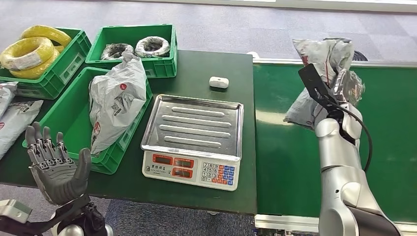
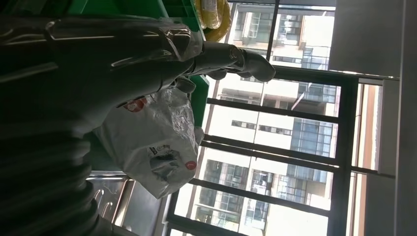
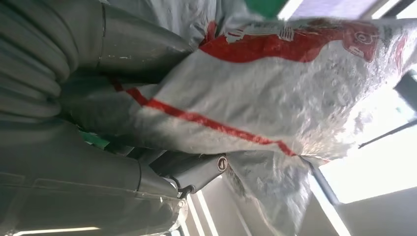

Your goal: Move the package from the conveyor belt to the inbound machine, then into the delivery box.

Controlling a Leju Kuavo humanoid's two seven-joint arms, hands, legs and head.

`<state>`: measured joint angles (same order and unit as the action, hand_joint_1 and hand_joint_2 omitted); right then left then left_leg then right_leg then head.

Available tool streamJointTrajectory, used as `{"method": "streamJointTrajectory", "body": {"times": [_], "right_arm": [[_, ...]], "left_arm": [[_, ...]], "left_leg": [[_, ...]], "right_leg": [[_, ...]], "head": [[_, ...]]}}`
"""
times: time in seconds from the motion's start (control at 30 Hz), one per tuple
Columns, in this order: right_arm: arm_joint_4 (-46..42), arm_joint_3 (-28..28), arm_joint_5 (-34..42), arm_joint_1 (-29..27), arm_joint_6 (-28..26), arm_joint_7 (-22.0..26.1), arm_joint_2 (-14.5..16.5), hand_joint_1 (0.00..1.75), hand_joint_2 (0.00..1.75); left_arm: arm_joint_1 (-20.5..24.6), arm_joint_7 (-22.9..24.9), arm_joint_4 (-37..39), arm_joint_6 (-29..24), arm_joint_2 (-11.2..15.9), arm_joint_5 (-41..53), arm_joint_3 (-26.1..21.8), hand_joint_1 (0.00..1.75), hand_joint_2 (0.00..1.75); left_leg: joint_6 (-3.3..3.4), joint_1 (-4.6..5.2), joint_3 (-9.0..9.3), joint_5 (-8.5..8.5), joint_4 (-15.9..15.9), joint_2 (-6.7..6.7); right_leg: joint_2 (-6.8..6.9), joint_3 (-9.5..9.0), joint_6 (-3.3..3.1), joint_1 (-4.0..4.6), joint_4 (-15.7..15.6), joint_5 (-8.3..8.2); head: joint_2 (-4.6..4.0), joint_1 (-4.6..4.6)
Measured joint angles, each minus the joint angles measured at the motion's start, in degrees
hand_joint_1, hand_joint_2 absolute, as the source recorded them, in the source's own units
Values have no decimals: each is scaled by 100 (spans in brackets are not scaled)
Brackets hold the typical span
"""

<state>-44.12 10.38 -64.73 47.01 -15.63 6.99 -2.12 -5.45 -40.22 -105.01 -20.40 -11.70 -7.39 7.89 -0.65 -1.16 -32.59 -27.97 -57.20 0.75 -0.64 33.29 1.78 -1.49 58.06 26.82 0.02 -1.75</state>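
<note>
My right hand (image 1: 348,87) grips a crumpled grey package (image 1: 322,56) and holds it up above the green conveyor belt (image 1: 285,162), near the belt's left side. In the right wrist view the package (image 3: 275,88) shows red stripes and lies pressed between the thumb and the fingers (image 3: 192,172). The inbound machine, a scale with a steel tray (image 1: 194,125), stands on the dark table left of the belt. Left of it the green delivery box (image 1: 74,118) holds another grey package (image 1: 115,105). My left hand (image 1: 56,167) is raised at the table's near left corner, palm up, fingers spread and holding nothing.
A green crate with yellow cable coils (image 1: 32,51) and another with wire coils (image 1: 135,46) stand at the back left. A small white device (image 1: 219,82) lies behind the scale. More grey packages (image 1: 12,118) lie at the left edge.
</note>
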Motion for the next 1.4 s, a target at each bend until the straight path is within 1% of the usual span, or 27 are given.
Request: {"method": "streamJointTrajectory", "body": {"times": [0.07, 0.17, 0.23, 0.33, 0.43, 0.57, 0.67, 0.8, 0.9, 0.93, 0.97, 1.03, 1.07, 1.1, 1.17, 1.23, 1.4], "right_arm": [[-304, -412, -127, 4, 10, 66, 223, 167, 175], [-549, -1102, -493, 54, 32, -68, 593, 161, 175], [-576, -1504, -644, 109, 42, -162, 814, 159, 175], [-522, -2030, -701, 207, 33, -173, 1104, 154, 175], [-411, -2414, -674, 267, 21, -102, 1308, 153, 175], [-289, -2775, -522, 228, 29, 78, 1514, 154, 175], [-249, -2932, -457, 186, 31, 138, 1612, 154, 175], [-221, -3043, -408, 171, 56, 184, 1663, 153, 175], [-255, -3148, -274, 114, 142, 336, 1684, 153, 175], [-309, -3204, -217, 52, 181, 399, 1702, 149, 175], [-382, -3264, -165, -33, 221, 451, 1720, 137, 175], [-560, -3384, -36, -230, 296, 529, 1757, 61, 175], [-641, -3432, 39, -322, 321, 553, 1767, 26, 175], [-712, -3473, 127, -407, 333, 572, 1775, 0, 175], [-790, -3515, 261, -556, 282, 574, 1788, 0, 87], [-788, -3526, 264, -692, 84, 519, 1798, 0, 0], [-698, -3516, -20, -1023, -797, 392, 1806, 0, 0]], "left_arm": [[51, 0, 39, -27, -7, -4, 28, 0, 175], [164, 0, 139, -91, -14, -27, 95, 0, 175], [226, 0, 211, -133, -15, -39, 141, 0, 175], [312, 0, 319, -195, -19, -69, 187, 0, 175], [375, 0, 393, -246, -21, -89, 214, 0, 175], [400, 0, 453, -294, -17, -96, 216, 0, 175], [400, 0, 464, -301, -13, -96, 216, 0, 175], [400, 0, 486, -306, -1, -96, 216, 0, 175], [403, 0, 511, -308, 4, -96, 215, 0, 175], [405, 0, 515, -308, 5, -95, 213, 0, 175], [408, 0, 516, -308, 5, -95, 211, 0, 175], [415, 0, 517, -312, 7, -96, 206, 0, 175], [417, 0, 517, -314, 8, -97, 203, 0, 175], [417, 0, 515, -318, 10, -99, 199, 0, 175], [411, 0, 500, -331, 13, -104, 190, 0, 175], [384, 0, 458, -348, 12, -101, 176, 0, 175], [255, 0, 342, -378, 4, -57, 131, 0, 175]], "left_leg": [[-2, 0, -2, 1, 1, -3], [-2, 0, 1, 2, 1, -14], [-3, 0, 0, 2, 1, -11], [-4, 0, -3, 3, 1, -6], [-4, 0, -3, 2, 1, -8], [-4, 1, -5, 2, 0, -8], [-4, 1, -6, 2, 0, -7], [-4, 1, -7, 2, 0, -8], [-4, 1, -6, 2, 0, -8], [-4, 1, -6, 2, 0, -8], [-4, 1, -6, 2, 0, -8], [-4, 0, -6, 2, 1, -8], [-4, 0, -7, 2, 1, -8], [-5, 0, -7, 1, 1, -8], [-5, 0, -8, 1, 2, -8], [-5, 0, -8, 1, 2, -8], [-5, 1, -8, 1, 1, -8]], "right_leg": [[-3, 1, 0, 0, 3, 0], [-13, 4, -2, 0, 3, -1], [-13, 6, -2, 0, 3, -1], [-8, 7, -2, 0, 3, -1], [-9, 7, -2, -1, 3, -1], [-9, 9, -2, -1, 2, -1], [-9, 12, -2, -1, 2, -1], [-9, 12, -2, -1, 2, -1], [-10, 11, -2, -1, 2, -1], [-10, 12, -3, -1, 3, -2], [-10, 12, -3, -1, 3, -1], [-10, 14, -3, 0, 2, -1], [-10, 14, -3, 0, 2, 0], [-9, 14, -3, 0, 2, 0], [-10, 13, -4, 0, 2, 1], [-9, 13, -4, 0, 2, 1], [-9, 13, -4, -1, 1, 1]], "head": [[0, 1], [0, 2], [0, 2], [0, 3], [0, 4], [0, 2], [0, 3], [0, 3], [0, 5], [0, 4], [0, 4], [0, 3], [0, 3], [0, 4], [0, 4], [0, 4], [0, 4]]}}
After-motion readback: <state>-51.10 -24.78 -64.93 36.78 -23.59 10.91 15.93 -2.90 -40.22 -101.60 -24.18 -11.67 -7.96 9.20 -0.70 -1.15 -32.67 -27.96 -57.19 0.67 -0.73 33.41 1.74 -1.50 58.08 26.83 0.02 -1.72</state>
